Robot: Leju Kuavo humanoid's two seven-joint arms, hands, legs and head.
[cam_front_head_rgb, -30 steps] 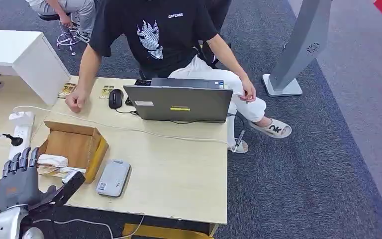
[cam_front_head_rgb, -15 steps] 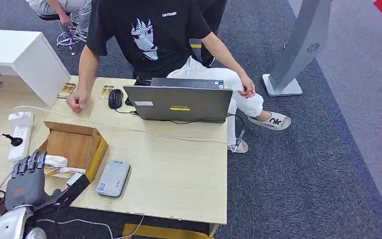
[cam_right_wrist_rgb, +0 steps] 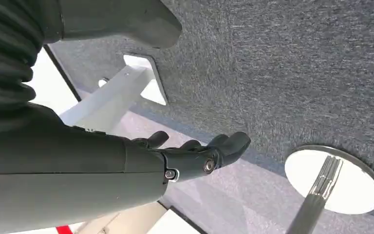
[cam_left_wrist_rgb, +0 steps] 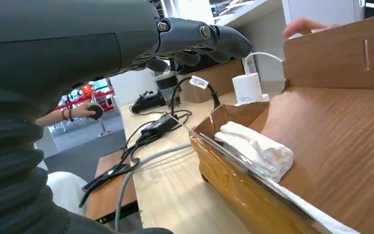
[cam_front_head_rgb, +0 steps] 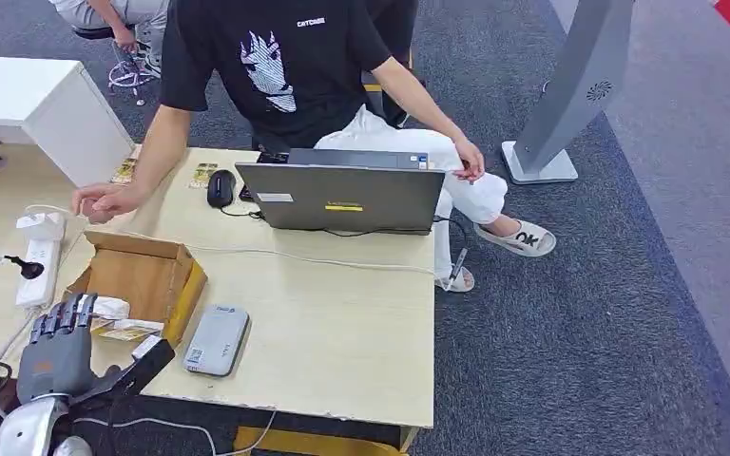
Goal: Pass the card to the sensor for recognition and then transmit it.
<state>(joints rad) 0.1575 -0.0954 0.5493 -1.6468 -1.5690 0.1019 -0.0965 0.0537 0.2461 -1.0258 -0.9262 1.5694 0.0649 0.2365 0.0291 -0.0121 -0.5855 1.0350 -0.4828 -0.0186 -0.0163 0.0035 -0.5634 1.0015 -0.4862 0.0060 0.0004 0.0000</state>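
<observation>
Our left hand [cam_front_head_rgb: 57, 353], fingers spread and holding nothing, hovered beside the brown cardboard box [cam_front_head_rgb: 143, 275] on our pale wooden worktop [cam_front_head_rgb: 342, 323]; right hand [cam_right_wrist_rgb: 195, 156] likewise loosely spread.

A cardboard box [cam_front_head_rgb: 143, 275] and grey sensor [cam_front_head_rgb: 216, 339] are seen near the table's [cam_front_head_rgb: 342, 332] front-left corner; a laptop [cam_front_head_rgb: 347, 195] is set at its far edge.

Silver left arm [cam_front_head_rgb: 21, 429], grey ribbed wrist cover [cam_left_wrist_rgb: 9, 161], dark fingers [cam_left_wrist_rgb: 209, 36] with visible screws.
</observation>
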